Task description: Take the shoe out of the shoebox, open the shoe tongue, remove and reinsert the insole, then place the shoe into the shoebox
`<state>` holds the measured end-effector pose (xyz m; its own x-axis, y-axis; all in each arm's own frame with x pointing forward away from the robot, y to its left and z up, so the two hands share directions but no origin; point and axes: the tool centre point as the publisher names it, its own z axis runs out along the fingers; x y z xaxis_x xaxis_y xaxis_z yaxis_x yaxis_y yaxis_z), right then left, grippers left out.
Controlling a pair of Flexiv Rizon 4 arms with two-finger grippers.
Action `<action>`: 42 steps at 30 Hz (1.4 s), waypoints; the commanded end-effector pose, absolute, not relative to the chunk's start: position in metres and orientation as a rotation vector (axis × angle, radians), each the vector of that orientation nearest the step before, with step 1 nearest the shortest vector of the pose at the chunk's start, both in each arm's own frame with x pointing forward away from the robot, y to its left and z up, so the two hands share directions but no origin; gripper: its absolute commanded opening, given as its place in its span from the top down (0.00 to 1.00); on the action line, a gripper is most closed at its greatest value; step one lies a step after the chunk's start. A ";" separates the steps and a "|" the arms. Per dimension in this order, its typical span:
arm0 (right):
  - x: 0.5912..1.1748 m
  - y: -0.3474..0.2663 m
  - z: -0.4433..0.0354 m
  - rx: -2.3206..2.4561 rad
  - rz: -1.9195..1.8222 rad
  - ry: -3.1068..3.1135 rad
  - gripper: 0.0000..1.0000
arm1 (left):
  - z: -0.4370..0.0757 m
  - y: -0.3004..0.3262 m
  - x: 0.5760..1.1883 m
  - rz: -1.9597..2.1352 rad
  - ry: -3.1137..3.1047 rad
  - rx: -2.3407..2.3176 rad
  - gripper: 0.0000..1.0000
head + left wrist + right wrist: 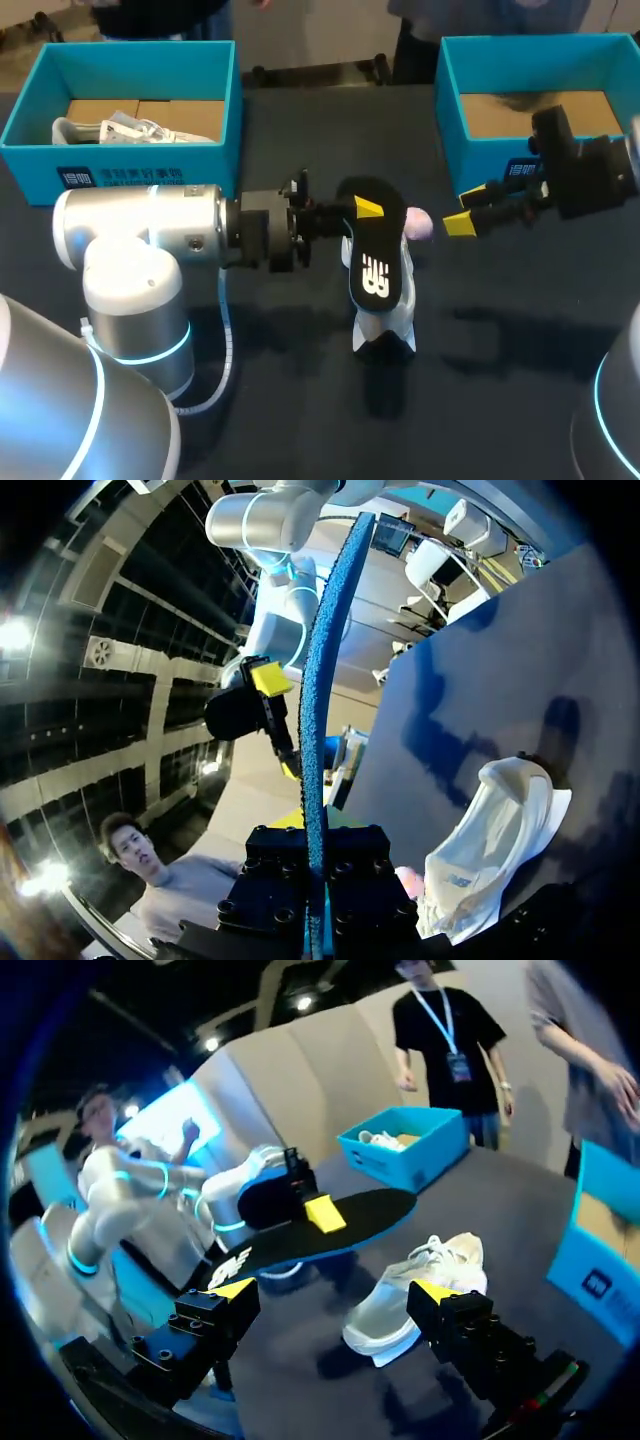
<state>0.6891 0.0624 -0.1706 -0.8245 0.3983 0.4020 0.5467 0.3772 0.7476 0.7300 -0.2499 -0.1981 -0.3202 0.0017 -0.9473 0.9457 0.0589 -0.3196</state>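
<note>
My left gripper (366, 208) is shut on the toe end of a black insole (375, 258), holding it above a white shoe (385, 322) that lies on the dark table. In the left wrist view the insole (322, 680) stands edge-on between the fingers of my left gripper (316, 875), its blue underside showing, with the shoe (490, 850) below and beside it. My right gripper (468, 210) hangs open just right of the insole and touches nothing. From the right wrist, the right gripper (335, 1292) faces the insole (320, 1232) and the shoe (420, 1290).
A blue shoebox (215, 95) at the back left holds a second white shoe (125, 128). Another blue shoebox (450, 110) stands at the back right, close behind my right gripper. Something small and pink (418, 224) lies by the shoe.
</note>
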 end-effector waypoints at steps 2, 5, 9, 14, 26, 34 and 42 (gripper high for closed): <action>0.693 0.061 -0.168 -0.722 -1.423 -2.548 0.00 | -0.198 -0.250 0.729 -1.392 1.481 1.002 1.00; 0.693 0.061 -0.168 -0.722 -1.423 -2.548 0.00 | -0.198 -0.250 0.729 -1.392 1.481 1.002 1.00; 0.693 0.061 -0.168 -0.722 -1.423 -2.548 0.00 | -0.198 -0.250 0.729 -1.392 1.481 1.002 1.00; 0.693 0.061 -0.168 -0.722 -1.423 -2.548 0.00 | -0.198 -0.250 0.729 -1.392 1.481 1.002 1.00; 0.694 0.049 -0.177 -0.397 -1.397 -2.869 0.00 | -0.197 -0.245 0.716 -1.504 1.560 0.985 1.00; 0.697 0.041 -0.184 -0.459 -1.341 -2.911 0.00 | -0.199 -0.235 0.705 -1.628 1.693 0.925 1.00; 0.697 0.041 -0.184 -0.459 -1.341 -2.911 0.00 | -0.192 -0.224 0.706 -1.738 1.755 0.826 1.00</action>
<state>0.6983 0.0410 -0.1835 -0.9560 0.2916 0.0323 0.2137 0.6167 0.7577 0.7075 -0.2320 -0.1938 -0.6639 0.0583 -0.7455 0.7464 -0.0089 -0.6654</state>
